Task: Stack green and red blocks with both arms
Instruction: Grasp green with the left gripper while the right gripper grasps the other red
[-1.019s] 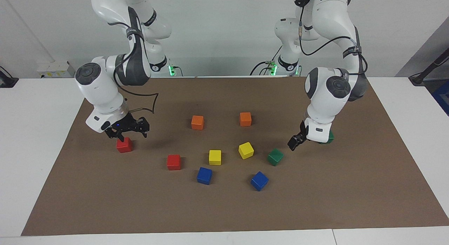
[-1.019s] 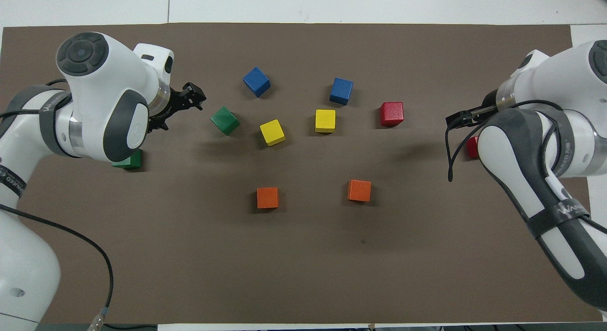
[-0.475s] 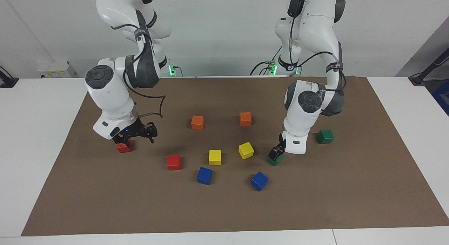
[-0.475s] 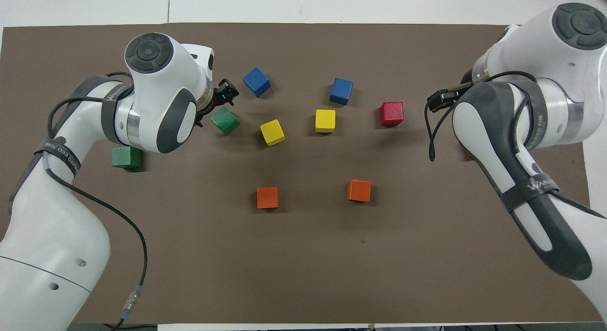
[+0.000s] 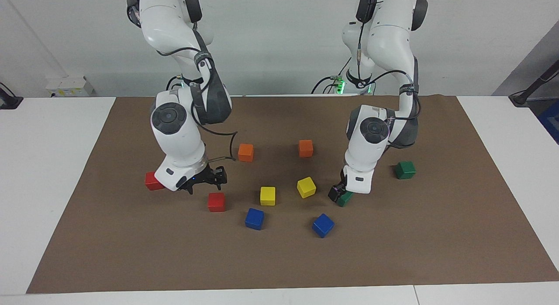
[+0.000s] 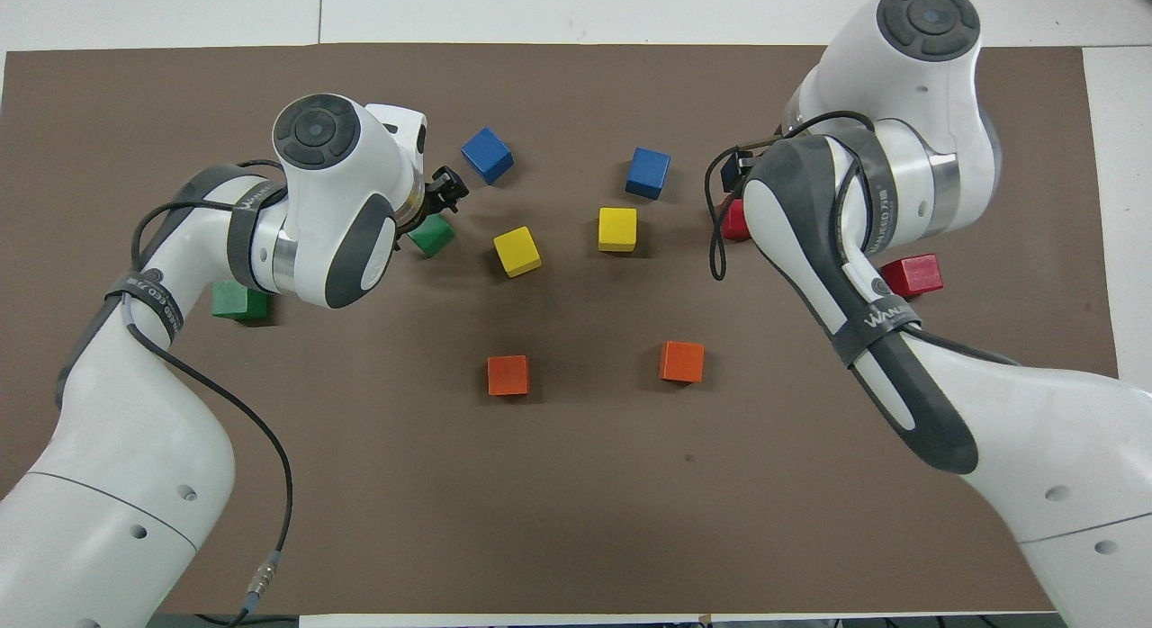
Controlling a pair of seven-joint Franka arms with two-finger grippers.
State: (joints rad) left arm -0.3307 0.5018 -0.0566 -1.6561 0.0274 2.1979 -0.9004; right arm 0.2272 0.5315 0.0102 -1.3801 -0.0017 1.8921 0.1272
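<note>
Left gripper (image 5: 338,192), fingers spread, low at green cube's (image 5: 346,199) ten o'clock corner; may nudge it. Right gripper (image 5: 208,181): fingers unreadable.

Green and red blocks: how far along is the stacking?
Done: nothing; all four lie singly on the brown mat. In hand: the left gripper, open, is down at one green block; the right gripper hangs over one red block, carrying nothing. Left: both lifts, then stacking on the other green block and other red block.
</note>
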